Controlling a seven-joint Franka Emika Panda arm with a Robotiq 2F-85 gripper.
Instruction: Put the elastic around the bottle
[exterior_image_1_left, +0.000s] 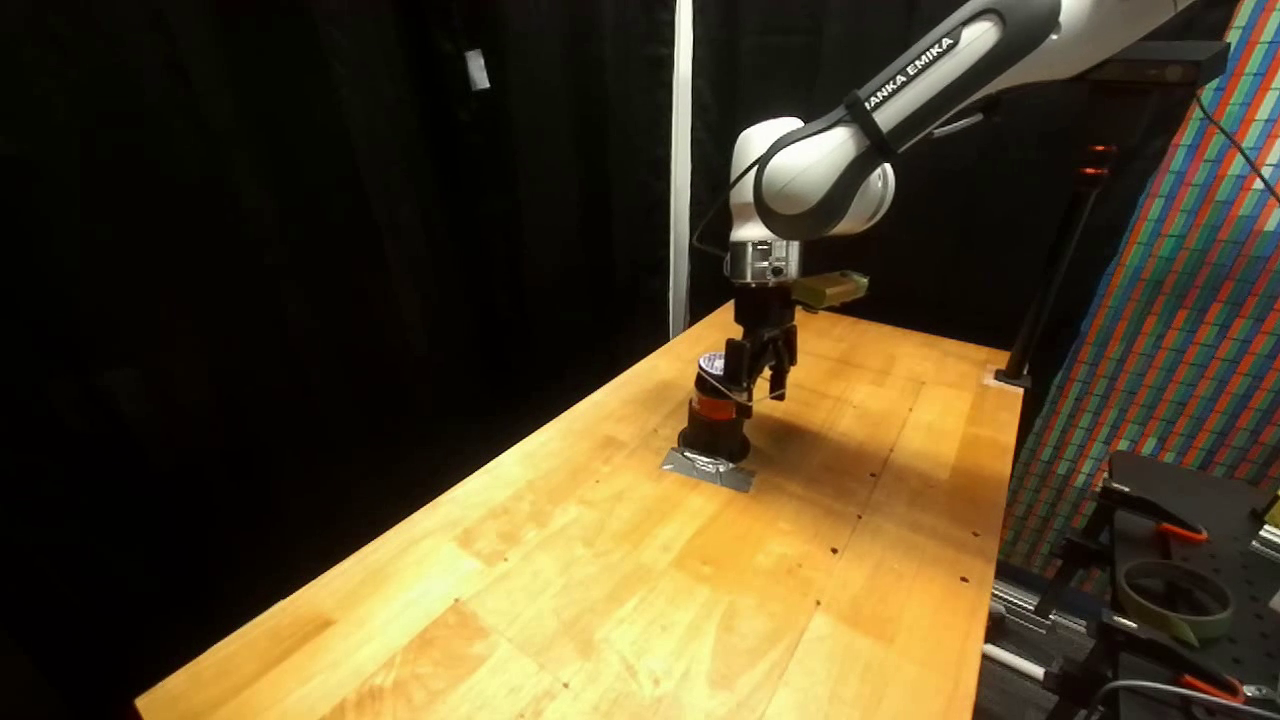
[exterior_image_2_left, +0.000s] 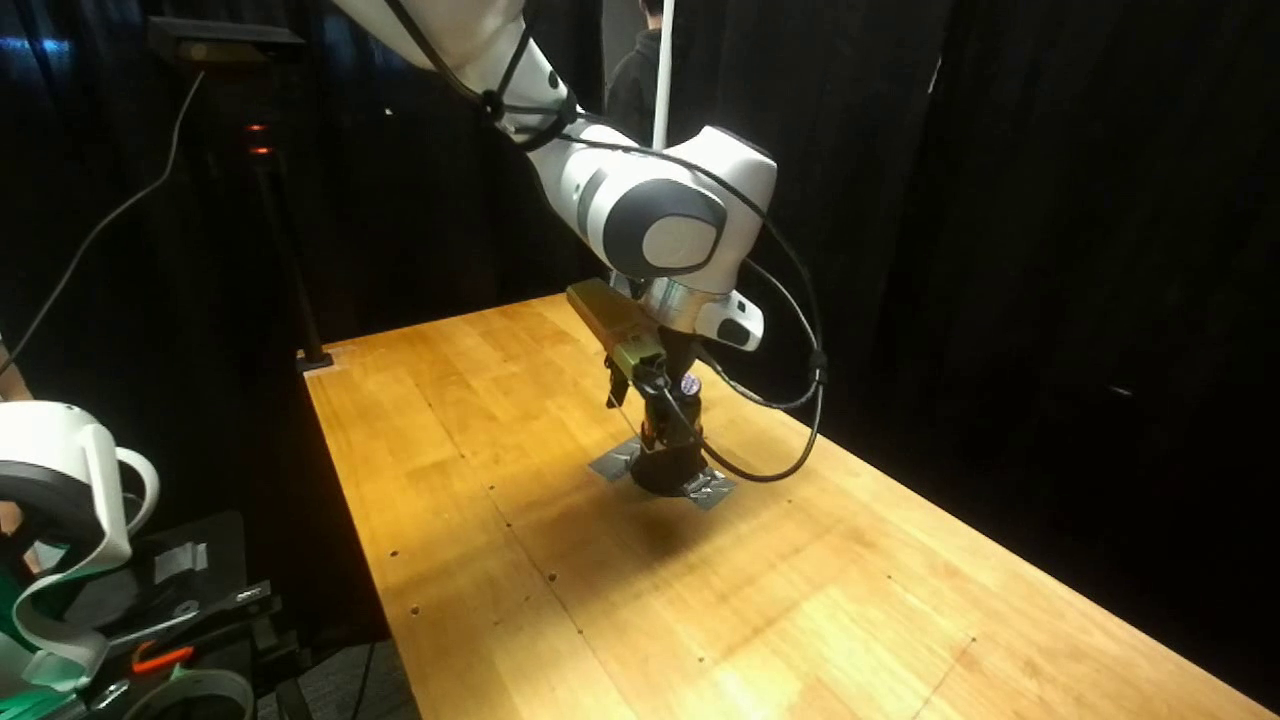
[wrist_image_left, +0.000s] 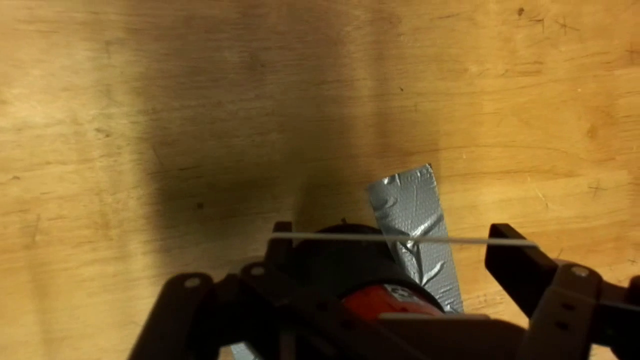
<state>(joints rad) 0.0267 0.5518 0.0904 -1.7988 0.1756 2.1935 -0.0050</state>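
The squat dark bottle (exterior_image_1_left: 712, 435) stands upright on the wooden table, with an orange-red band and a light printed top. It also shows in an exterior view (exterior_image_2_left: 668, 470) and partly in the wrist view (wrist_image_left: 345, 262). My gripper (exterior_image_1_left: 760, 392) is low beside the bottle's upper part, its fingers apart. In the wrist view the gripper (wrist_image_left: 392, 239) has the thin pale elastic (wrist_image_left: 340, 236) stretched between its fingertips. In an exterior view the elastic (exterior_image_1_left: 725, 391) also reaches across the bottle's upper part. Whether it loops fully around, and whether a finger touches the bottle, I cannot tell.
Grey tape (wrist_image_left: 415, 220) lies at the bottle's base on the table (exterior_image_1_left: 620, 580); it shows on two sides in an exterior view (exterior_image_2_left: 708, 489). A side cart with a tape roll (exterior_image_1_left: 1175, 600) stands beyond the table edge. A thin pole (exterior_image_1_left: 1050, 260) stands at the table's far corner.
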